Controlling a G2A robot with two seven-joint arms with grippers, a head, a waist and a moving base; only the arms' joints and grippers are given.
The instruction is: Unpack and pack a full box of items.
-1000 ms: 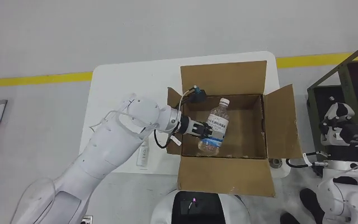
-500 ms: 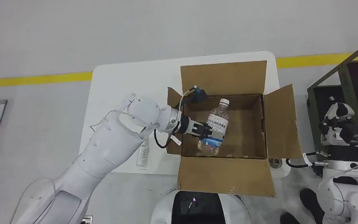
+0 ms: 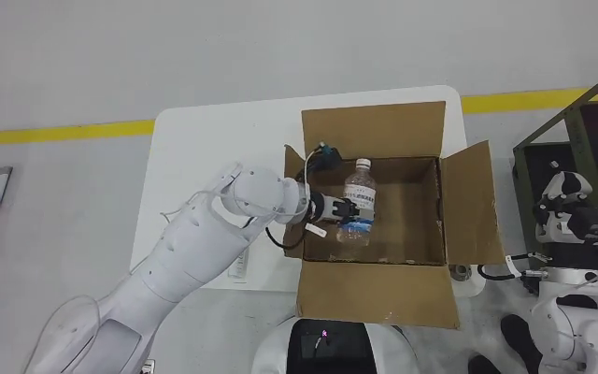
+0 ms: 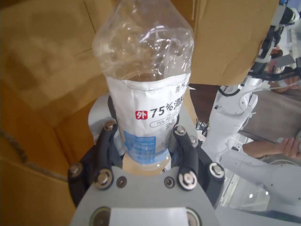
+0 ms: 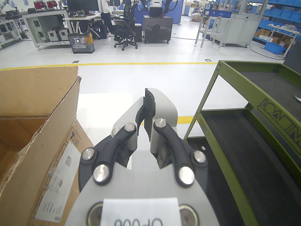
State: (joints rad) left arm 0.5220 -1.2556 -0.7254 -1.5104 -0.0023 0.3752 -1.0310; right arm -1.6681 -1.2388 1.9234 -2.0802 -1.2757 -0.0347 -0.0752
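The step in hand looks like carrying the clear bottle [image 3: 357, 199] near the left wall of the open cardboard box [image 3: 374, 131], in or out I cannot tell; nor, then, can I tell what the next move calls for. The left hand [image 3: 344, 213] grasps the bottle's labelled lower body, fingers [image 4: 106, 142] spread only to its width, holding it within the box's left half at the centre of the top view. The right hand [image 5: 146, 116] is clenched on nothing beside the box.
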